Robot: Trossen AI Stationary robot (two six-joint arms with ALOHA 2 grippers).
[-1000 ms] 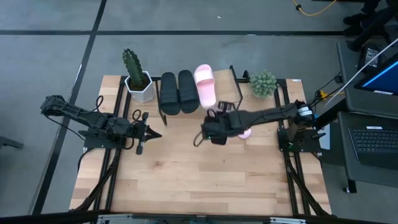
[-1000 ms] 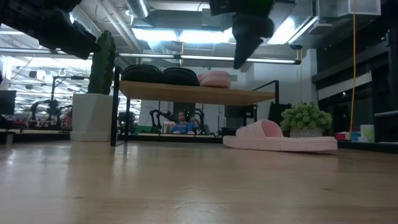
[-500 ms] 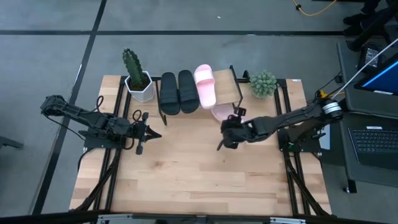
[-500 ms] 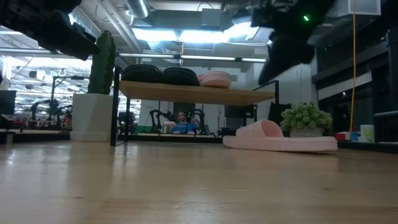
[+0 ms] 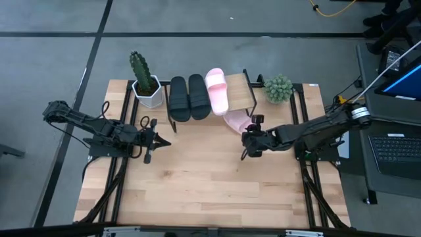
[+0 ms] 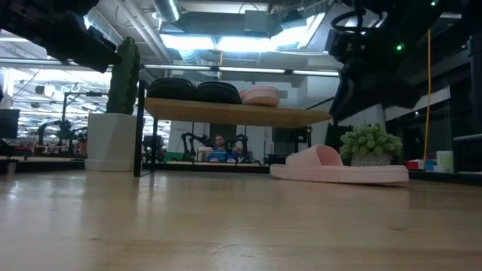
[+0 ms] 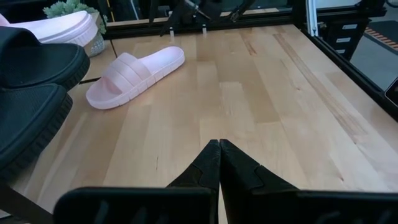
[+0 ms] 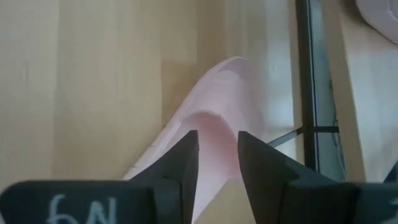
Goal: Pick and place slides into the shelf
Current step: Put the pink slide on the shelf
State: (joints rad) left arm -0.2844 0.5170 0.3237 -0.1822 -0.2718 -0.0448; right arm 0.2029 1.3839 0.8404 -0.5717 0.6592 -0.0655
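The last pink slide (image 5: 235, 120) lies on the bench (image 5: 197, 178) beside the shelf (image 5: 242, 96), its long axis diagonal. The right pincer (image 5: 246, 146), jaws apart and empty, hovers just beside its near end, far closer than the shut left pincer (image 5: 155, 139).

Bright, even overhead light w/ ceiling-fixture (image 6: 218, 41) glare in low view; right wrist view soft.

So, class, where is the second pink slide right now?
In the high view the loose pink slide lies on the tabletop just in front of the shelf's right end, beside the right end effector.
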